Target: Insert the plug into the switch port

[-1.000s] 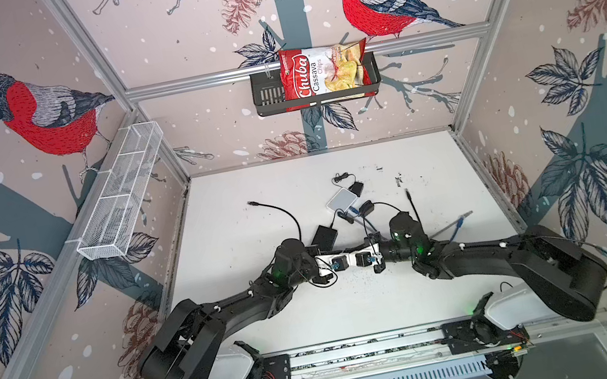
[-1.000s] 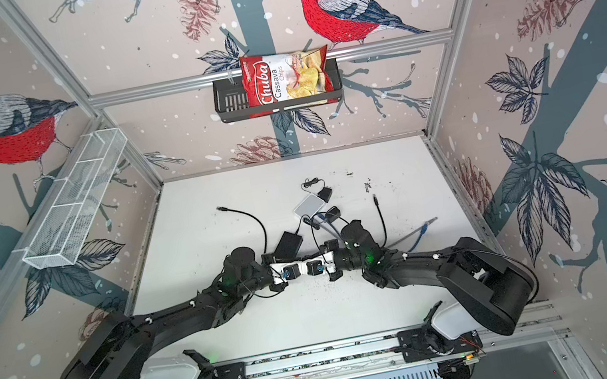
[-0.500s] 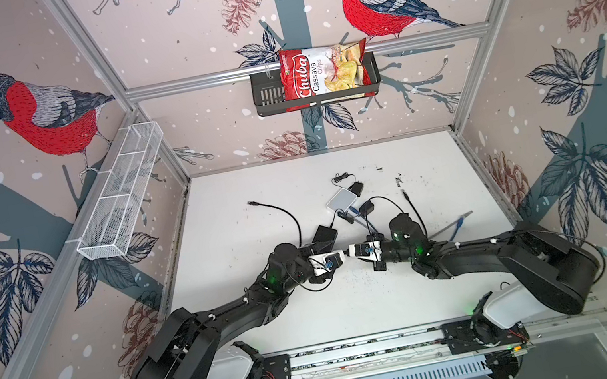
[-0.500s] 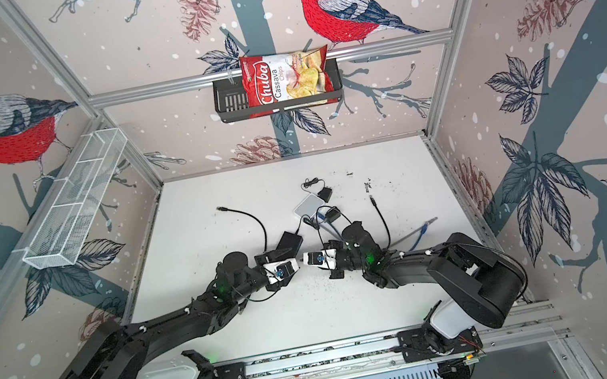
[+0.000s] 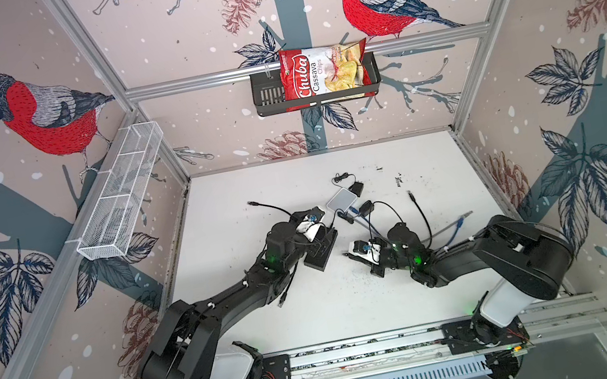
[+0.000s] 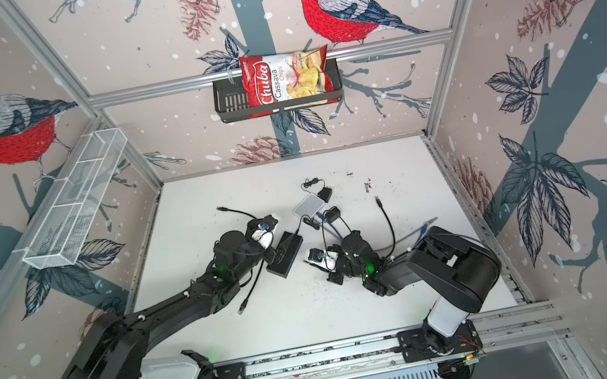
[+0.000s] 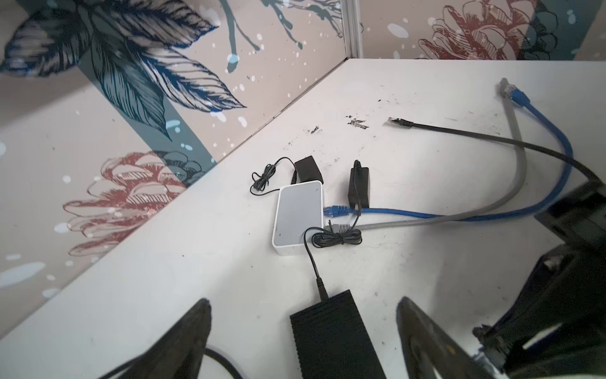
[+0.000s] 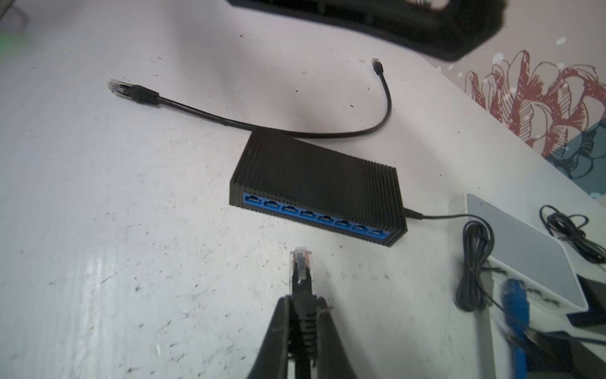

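Right gripper (image 8: 303, 305) is clenched on the plug (image 8: 301, 259). It grips the black boot, and the clear tip sticks out past the fingertips. The plug points at the blue row of ports (image 8: 314, 216) on the front of the switch (image 8: 318, 183), aimed roughly at the middle of the row. It's not in and not touching, and there's a strip of bare table (image 8: 164, 262) between the tip and the ports.

Left gripper (image 7: 301, 315) is released, with the jaws spread wide. The switch (image 7: 331, 331) sits below the two fingers (image 7: 196, 318), not between them, so nothing is held.

In both top views the switch (image 5: 321, 252) (image 6: 285, 253) lies flat near the middle of the table, angled, between the two arms. A thin power lead comes off its end.

A loose black cable (image 8: 203, 113) curves behind the switch with both ends free. Past the switch there's a white box (image 7: 296, 213) with a blue cable (image 7: 393, 213) and a grey cable (image 7: 410, 223) going into its side.
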{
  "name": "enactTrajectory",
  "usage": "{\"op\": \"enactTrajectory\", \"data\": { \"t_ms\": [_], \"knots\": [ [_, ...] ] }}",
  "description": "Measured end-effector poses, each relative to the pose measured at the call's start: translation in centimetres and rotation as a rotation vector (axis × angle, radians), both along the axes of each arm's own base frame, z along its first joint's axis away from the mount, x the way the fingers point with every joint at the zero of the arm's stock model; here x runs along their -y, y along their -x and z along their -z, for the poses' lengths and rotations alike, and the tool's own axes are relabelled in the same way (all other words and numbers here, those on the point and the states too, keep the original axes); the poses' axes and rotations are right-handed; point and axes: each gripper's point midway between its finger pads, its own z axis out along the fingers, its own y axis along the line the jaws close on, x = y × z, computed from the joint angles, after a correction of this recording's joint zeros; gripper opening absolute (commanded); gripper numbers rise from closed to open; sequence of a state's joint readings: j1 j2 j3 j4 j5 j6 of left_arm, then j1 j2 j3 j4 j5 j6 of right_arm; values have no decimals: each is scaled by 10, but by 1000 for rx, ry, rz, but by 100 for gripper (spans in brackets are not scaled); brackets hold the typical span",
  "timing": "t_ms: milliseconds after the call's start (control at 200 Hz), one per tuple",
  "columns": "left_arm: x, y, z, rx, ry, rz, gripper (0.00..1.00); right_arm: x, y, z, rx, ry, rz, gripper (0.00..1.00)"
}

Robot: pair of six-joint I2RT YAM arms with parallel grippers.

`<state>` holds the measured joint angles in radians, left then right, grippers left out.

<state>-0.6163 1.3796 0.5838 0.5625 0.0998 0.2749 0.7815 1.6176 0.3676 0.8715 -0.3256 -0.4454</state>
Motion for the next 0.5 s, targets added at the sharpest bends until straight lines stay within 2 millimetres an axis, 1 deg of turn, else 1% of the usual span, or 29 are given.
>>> {"op": "enactTrajectory", "data": {
  "t_ms": [110, 200, 305, 500],
  "knots": [
    [-1, -11, 15, -105, 23, -68, 87, -2, -2, 3, -9, -5, 24, 6],
    [-8, -19, 31, -189, 41, -148, 87, -4, -6, 3, 2, -11, 41, 7],
    [-12, -22, 45, -273, 77, -207, 86, -6, -8, 5, -5, -15, 59, 7],
    [-6, -30, 67, -398, 108, -261, 85, -9, -16, 5, 12, -13, 90, 7]
  ]
}}
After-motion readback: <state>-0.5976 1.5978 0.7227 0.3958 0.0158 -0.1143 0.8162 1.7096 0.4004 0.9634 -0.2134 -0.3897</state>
